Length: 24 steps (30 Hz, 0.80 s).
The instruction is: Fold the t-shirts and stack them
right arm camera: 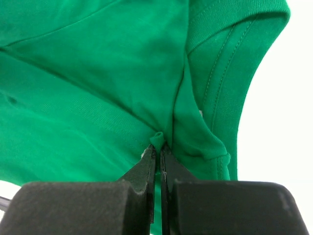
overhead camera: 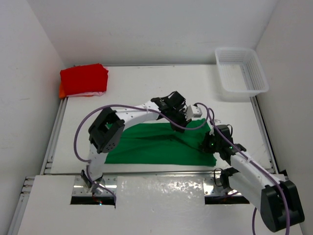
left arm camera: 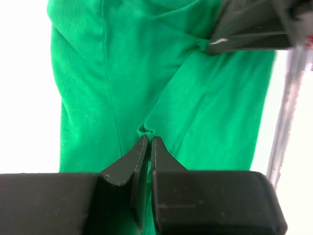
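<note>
Nearest to us, the right end effector (overhead camera: 207,145) sits low over the right end of the plain green cloth short-sleeved t-shirt (overhead camera: 146,144), and the right wrist view settles it: the two black fingers (right arm camera: 146,169) are pressed together on a small pucker of that green cloth (right arm camera: 98,73), right beside a stitched hem. The green t-shirt lies spread across the near middle of the white desk (overhead camera: 146,88), just beyond the arm bases, long side running left to right. A little further in, the left end effector (overhead camera: 190,116) reaches over from the left arm to the shirt's far right edge, and there too it is a pinch: the left wrist view shows its fingers (left arm camera: 139,156) squeezed onto a little nub of green fabric (left arm camera: 98,73) where two folds meet, with the right end effector's black body (left arm camera: 249,29) in the upper corner, also on the cloth. At the far left of the desk rests a folded red cloth t-shirt (overhead camera: 83,78) on top of an orange cloth edge (overhead camera: 62,91). At the far right stands the white plastic mesh basket (overhead camera: 262,78).
</note>
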{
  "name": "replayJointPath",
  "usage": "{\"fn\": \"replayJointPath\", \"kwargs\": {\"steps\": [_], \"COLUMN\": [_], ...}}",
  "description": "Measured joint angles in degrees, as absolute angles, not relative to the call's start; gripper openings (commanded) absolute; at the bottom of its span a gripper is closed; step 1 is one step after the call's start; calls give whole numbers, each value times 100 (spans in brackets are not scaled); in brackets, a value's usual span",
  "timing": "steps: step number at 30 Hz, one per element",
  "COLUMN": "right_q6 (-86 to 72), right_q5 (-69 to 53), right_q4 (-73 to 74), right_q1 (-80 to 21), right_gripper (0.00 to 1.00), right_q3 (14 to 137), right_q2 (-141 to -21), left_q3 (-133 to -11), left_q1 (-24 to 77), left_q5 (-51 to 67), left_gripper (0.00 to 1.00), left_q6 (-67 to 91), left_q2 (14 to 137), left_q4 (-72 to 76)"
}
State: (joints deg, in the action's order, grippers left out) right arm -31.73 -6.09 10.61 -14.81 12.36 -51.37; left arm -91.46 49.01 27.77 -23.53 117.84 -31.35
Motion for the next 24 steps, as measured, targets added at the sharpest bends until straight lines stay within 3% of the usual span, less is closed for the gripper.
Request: {"fn": "replayJointPath", "kwargs": {"steps": [6, 14, 19, 24], "right_q6": [-2921, -2641, -2392, -2467], "right_q5": [-738, -1382, -2091, -2502], "right_q4": [1326, 1466, 1710, 1767], "right_q1": [-1481, -1479, -1479, -1479], "right_gripper": [6, 40, 44, 38], "right_q3": [1232, 1135, 1142, 1330], "right_q2": [-4853, -4536, -3583, -2849], "left_q3": [-8521, -7977, -7977, -7994], "left_q1": [4864, 4866, 4866, 4866], "left_q5": [3301, 3839, 4167, 4405], "left_gripper": [3, 16, 28, 29], "left_q6": [-2519, -3118, -3813, -4668], "left_q2": [11360, 11360, 11362, 11362], "left_q4": [-2882, -3173, -3533, -4152]}}
